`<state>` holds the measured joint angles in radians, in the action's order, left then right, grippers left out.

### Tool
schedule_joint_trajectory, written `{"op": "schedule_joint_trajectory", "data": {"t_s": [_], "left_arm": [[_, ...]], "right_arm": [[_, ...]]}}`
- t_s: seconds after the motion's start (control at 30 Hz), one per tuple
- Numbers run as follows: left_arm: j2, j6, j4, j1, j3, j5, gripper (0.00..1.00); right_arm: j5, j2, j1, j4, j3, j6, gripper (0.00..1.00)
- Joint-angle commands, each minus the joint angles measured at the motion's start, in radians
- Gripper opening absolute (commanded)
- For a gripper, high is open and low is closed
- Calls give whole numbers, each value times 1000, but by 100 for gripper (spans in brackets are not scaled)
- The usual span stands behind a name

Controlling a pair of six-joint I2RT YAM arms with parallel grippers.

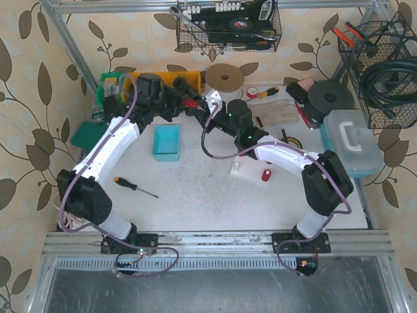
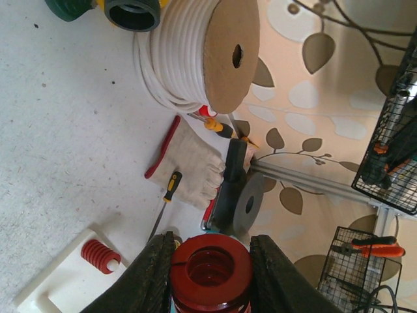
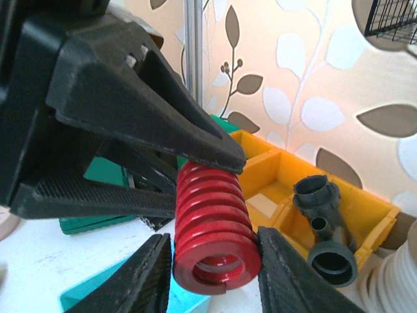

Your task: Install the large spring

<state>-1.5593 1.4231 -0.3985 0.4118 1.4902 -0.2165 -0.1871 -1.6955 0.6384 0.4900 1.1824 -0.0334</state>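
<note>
The large red spring [image 1: 189,103] hangs in the air at the back of the table, between my two grippers. My left gripper [image 2: 210,270] is shut on one end of the spring [image 2: 210,268], with both fingers against its sides. My right gripper [image 3: 215,264] meets it from the other side and is closing on the near end of the spring [image 3: 212,228]. The left gripper's black fingers [image 3: 163,124] show above and behind the spring. The white base [image 1: 238,166] lies mid-table with a small red spring [image 1: 266,175] on it. The base [image 2: 65,287] and the small spring [image 2: 99,255] also show in the left wrist view.
A blue bin [image 1: 166,142] and a screwdriver [image 1: 133,186] lie on the left of the table. A yellow parts tray [image 1: 176,79], a hose spool [image 1: 225,78], a glove [image 1: 281,111] and a clear toolbox [image 1: 352,140] line the back and right. Wire baskets hang on the walls.
</note>
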Motion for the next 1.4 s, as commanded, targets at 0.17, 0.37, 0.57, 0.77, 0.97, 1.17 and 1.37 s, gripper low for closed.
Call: {"op": "schedule_joint_trajectory", "data": {"t_s": [0.17, 0.37, 0.57, 0.77, 0.97, 1.17, 1.37], "left_arm": [[81, 27, 69, -7, 16, -52, 0], [81, 24, 64, -8, 12, -74, 0], [79, 22, 60, -8, 11, -90, 0], [76, 18, 48, -11, 12, -109, 0], [77, 15, 44, -16, 13, -119, 0], [86, 4, 31, -29, 1, -122, 0], [105, -75, -33, -52, 3, -92, 49]], "right_arm": [[-15, -26, 4, 26, 63, -12, 25], [-9, -36, 4, 8, 85, -12, 30], [-10, -40, 10, 5, 88, -18, 34], [-22, -50, 12, -17, 106, -17, 41], [4, -45, 14, -15, 100, -34, 34], [-1, -28, 15, -5, 82, -47, 0], [15, 25, 15, -142, 63, -51, 0]]}}
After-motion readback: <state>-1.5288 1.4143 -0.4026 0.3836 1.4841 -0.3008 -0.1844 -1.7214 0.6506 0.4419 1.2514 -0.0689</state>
